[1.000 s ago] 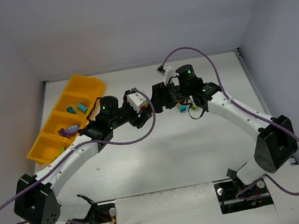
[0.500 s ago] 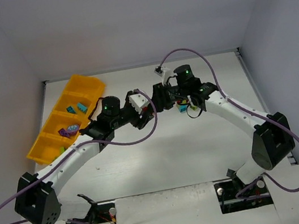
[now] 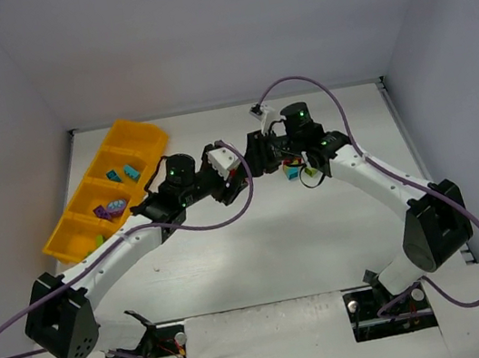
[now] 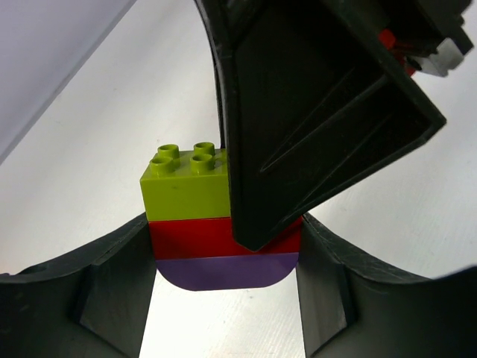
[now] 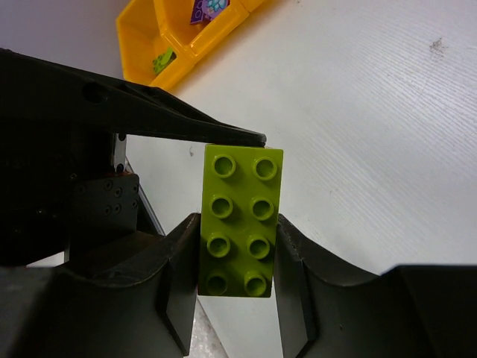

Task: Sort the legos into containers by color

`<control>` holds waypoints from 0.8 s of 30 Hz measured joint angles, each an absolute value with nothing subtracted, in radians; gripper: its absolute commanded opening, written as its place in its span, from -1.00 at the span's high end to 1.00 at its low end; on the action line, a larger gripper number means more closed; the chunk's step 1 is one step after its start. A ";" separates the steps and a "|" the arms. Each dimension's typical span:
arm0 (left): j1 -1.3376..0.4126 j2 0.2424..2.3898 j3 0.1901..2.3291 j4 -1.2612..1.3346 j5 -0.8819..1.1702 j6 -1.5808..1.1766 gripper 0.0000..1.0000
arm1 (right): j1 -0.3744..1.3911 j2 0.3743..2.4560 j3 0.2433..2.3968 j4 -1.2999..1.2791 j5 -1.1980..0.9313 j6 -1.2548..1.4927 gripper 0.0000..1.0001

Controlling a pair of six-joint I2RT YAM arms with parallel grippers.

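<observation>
Both grippers meet above the table's middle on one lego stack: a lime green brick [image 4: 182,186] on a red one [image 4: 197,237] on a purple one [image 4: 223,272]. My left gripper [image 4: 223,253] is shut on the stack's red and purple layers. My right gripper [image 5: 238,246] is shut on the lime green brick [image 5: 242,194], whose studs face its camera. In the top view the left gripper [image 3: 235,176] and right gripper [image 3: 252,164] almost touch. The orange-yellow tray of containers [image 3: 142,133] lies at the far left, holding teal [image 3: 123,173], purple [image 3: 114,207] and lime legos [image 3: 100,240].
Several more legos, teal among them [image 3: 293,170], lie on the table beneath the right arm's wrist. The tray [image 5: 138,37] shows at the top left of the right wrist view. Purple cables loop over both arms.
My right gripper has shut on the lime green brick of the stack. Both arms edged slightly closer together; the left gripper's hold is unchanged.
</observation>
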State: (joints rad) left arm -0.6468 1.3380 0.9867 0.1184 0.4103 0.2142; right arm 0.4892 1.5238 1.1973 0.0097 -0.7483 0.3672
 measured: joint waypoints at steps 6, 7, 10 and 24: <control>-0.649 1.345 0.987 0.145 0.360 0.121 -0.17 | 0.464 1.524 1.197 0.022 -0.768 0.373 1.00; -0.645 1.346 0.987 0.150 0.364 0.103 -0.19 | 0.460 1.524 1.198 0.022 -0.774 0.376 1.00; -0.617 1.348 0.987 0.172 0.406 0.028 -0.27 | 0.453 1.524 1.206 0.030 -0.779 0.392 1.00; -0.443 1.336 0.961 0.236 0.556 -0.209 -0.55 | 0.403 1.524 1.218 0.034 -0.748 0.374 1.00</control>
State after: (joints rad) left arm -0.4435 1.3361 0.9607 0.2363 0.5556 -0.2092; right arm 0.4026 1.5238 1.2182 0.0338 -0.7475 0.3740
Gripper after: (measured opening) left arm 0.800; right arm 0.344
